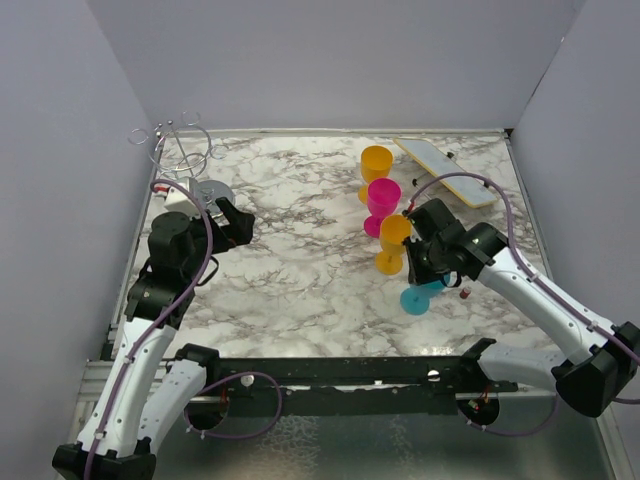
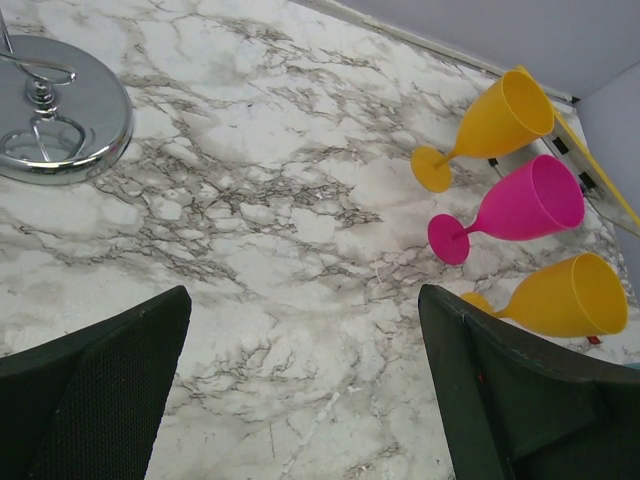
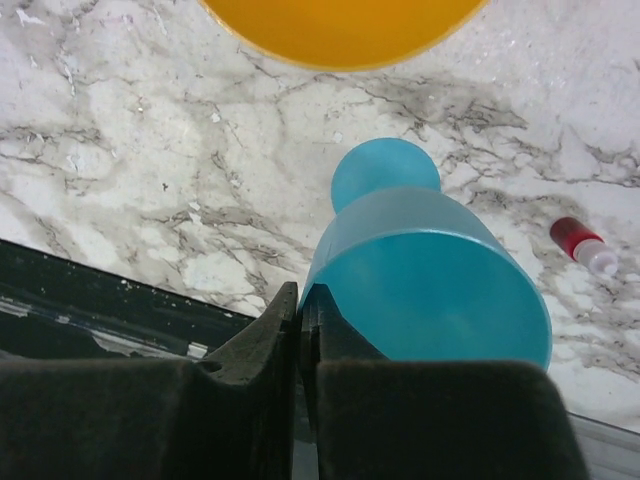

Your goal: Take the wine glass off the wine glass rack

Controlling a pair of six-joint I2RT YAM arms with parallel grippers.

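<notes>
While right gripper (image 3: 300, 310) clamped the blue wine glass (image 3: 430, 270) by its rim at near right | wine glass rack (image 2: 55, 110), far left, held no glass | left gripper (image 2: 303, 300) spread, empty | removal judged done; release left.

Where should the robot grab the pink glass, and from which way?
Probably its rim, from above. The pink glass stands upright with its mouth open to the top, so one tool finger could slip inside the bowl. The far orange glass and the near orange glass stand close, crowding its thin stem.
</notes>
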